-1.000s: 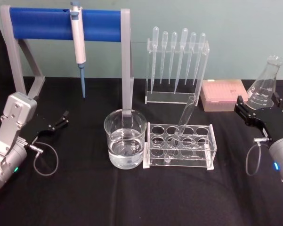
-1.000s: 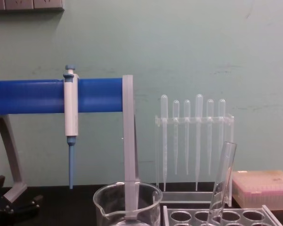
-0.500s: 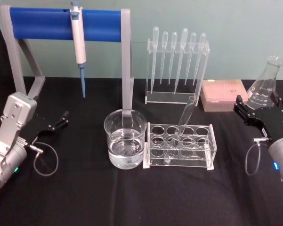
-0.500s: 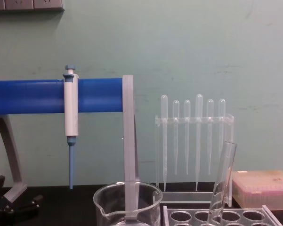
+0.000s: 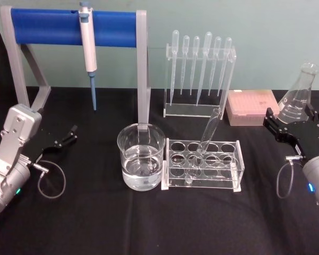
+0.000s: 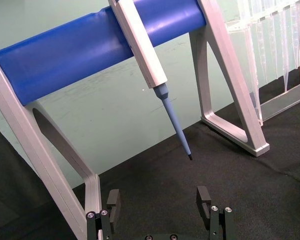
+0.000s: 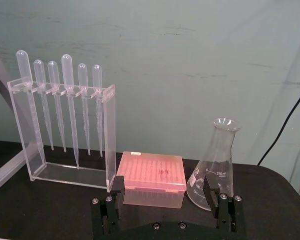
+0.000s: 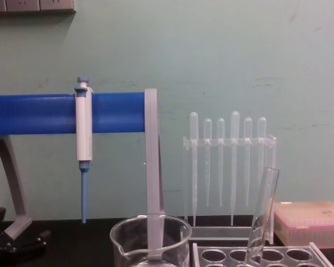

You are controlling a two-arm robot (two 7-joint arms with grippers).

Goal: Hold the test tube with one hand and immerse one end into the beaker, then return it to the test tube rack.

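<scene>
Nothing on the desk (image 5: 95,223) shifted; right gripper (image 5: 296,126) held still | pipette stand (image 5: 74,27) along back edge | beaker (image 5: 141,157) mid-desk, touching tube rack (image 5: 204,166) | test tube (image 5: 207,138) tilted in rack | flask (image 7: 213,165) reads "250 ml" | left gripper (image 5: 63,139) near left edge; both grippers' fingers apart, empty.

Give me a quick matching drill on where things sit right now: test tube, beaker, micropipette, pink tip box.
Things:
1. test tube
2. beaker
3. micropipette
4. pink tip box

Places:
A. hanging on the blue bar
B. leaning in the holed clear rack
C. on the table beside the flask
D. on the table left of the rack, part filled with clear liquid

Pairs: 1-B, 2-D, 3-A, 4-C
</scene>
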